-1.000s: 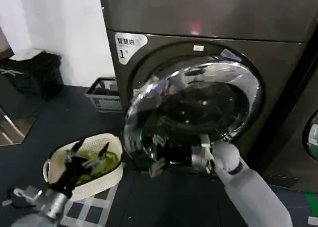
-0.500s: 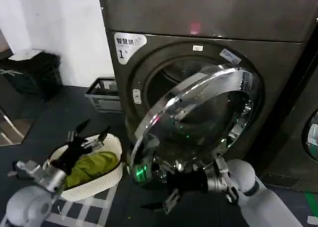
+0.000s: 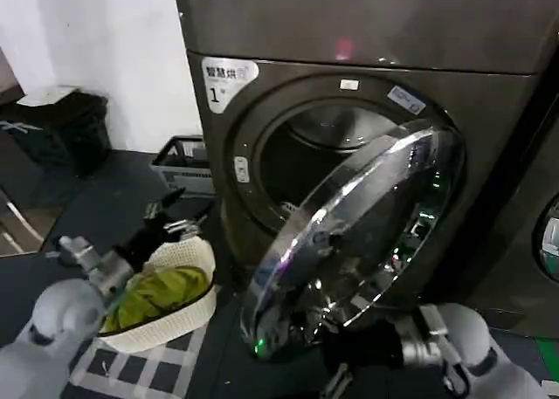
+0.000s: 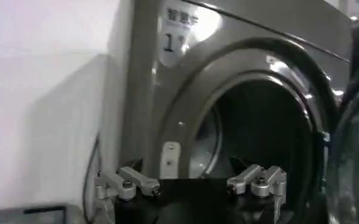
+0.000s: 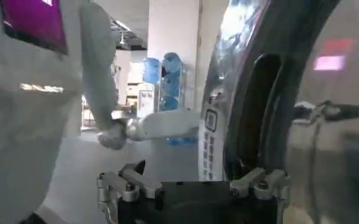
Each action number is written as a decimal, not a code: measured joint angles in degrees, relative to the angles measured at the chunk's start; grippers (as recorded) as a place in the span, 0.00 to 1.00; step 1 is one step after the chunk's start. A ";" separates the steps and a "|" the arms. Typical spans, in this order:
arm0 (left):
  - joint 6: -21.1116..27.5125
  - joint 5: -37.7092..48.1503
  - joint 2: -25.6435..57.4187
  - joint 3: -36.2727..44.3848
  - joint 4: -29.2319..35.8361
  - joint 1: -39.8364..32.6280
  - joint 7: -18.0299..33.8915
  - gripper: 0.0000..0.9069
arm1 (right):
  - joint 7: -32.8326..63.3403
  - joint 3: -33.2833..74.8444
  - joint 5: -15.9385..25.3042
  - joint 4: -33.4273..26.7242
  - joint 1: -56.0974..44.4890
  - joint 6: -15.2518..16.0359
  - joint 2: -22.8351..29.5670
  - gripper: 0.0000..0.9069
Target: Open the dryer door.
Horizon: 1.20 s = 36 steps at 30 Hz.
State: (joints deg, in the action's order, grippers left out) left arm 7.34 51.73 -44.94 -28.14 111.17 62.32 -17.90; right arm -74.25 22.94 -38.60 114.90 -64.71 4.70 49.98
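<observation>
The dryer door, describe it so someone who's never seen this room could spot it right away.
Find the big dark grey dryer with the number 1 sticker. The dryer door is the large round porthole swung out from its open drum hole, just above the right gripper. Its wide shiny chrome rim around dark glass sets it apart from the partly seen round door on the next machine.

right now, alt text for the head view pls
The dryer door stands swung well open, chrome rim gleaming, exposing the dark drum. The right gripper sits below the door's lower edge; the left gripper hovers over a laundry basket holding green cloth.
</observation>
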 joint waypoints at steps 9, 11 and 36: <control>1.43 2.24 0.14 10.75 -2.38 -8.78 -1.49 1.00 | -2.67 13.29 -0.51 -3.35 -5.37 -3.44 -0.81 1.00; 1.69 2.36 -0.12 12.87 -2.95 -10.83 -2.26 1.00 | -2.79 16.21 -0.43 -4.21 -6.43 -3.58 -0.44 1.00; 3.80 -0.90 -4.34 35.11 -4.96 -26.52 -12.20 1.00 | 11.89 59.02 -3.50 -10.18 -16.70 -5.82 7.19 1.00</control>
State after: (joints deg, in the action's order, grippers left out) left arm 11.14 50.83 -49.27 6.97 106.20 35.81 -30.10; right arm -62.36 81.96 -42.10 104.72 -81.41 -1.11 57.17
